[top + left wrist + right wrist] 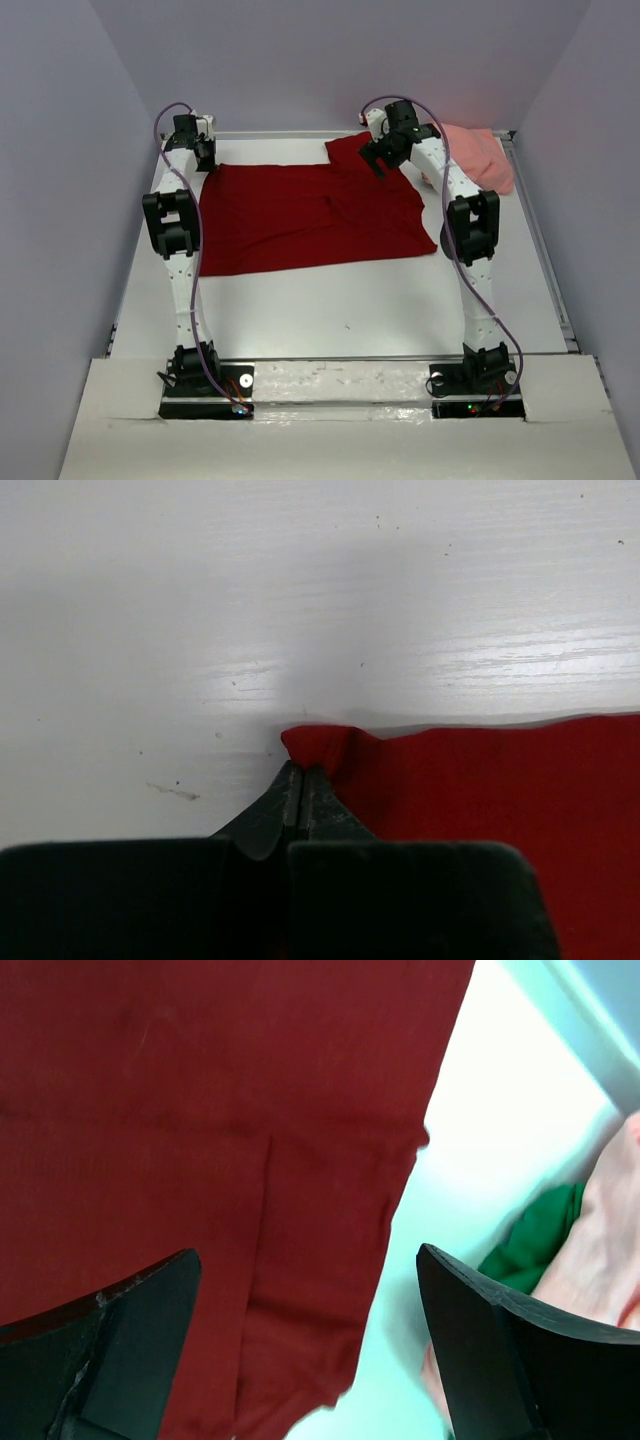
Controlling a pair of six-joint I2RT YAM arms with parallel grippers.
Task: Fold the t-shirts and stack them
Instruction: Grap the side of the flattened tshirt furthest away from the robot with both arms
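Note:
A dark red t-shirt [300, 215] lies spread flat across the middle of the table. My left gripper [205, 152] is at its far left corner, shut on a bunched bit of that corner [320, 745]. My right gripper [378, 160] hovers open above the shirt's far right sleeve [320, 1260], touching nothing. A salmon pink t-shirt [478, 158] lies crumpled at the far right, partly behind the right arm. A bit of green fabric [535, 1235] shows beside the pink cloth [600, 1240] in the right wrist view.
The white table [350, 300] has a raised rail along its far and right edges [540, 240]. Grey walls close in on the left and right. Both arm bases sit at the near edge.

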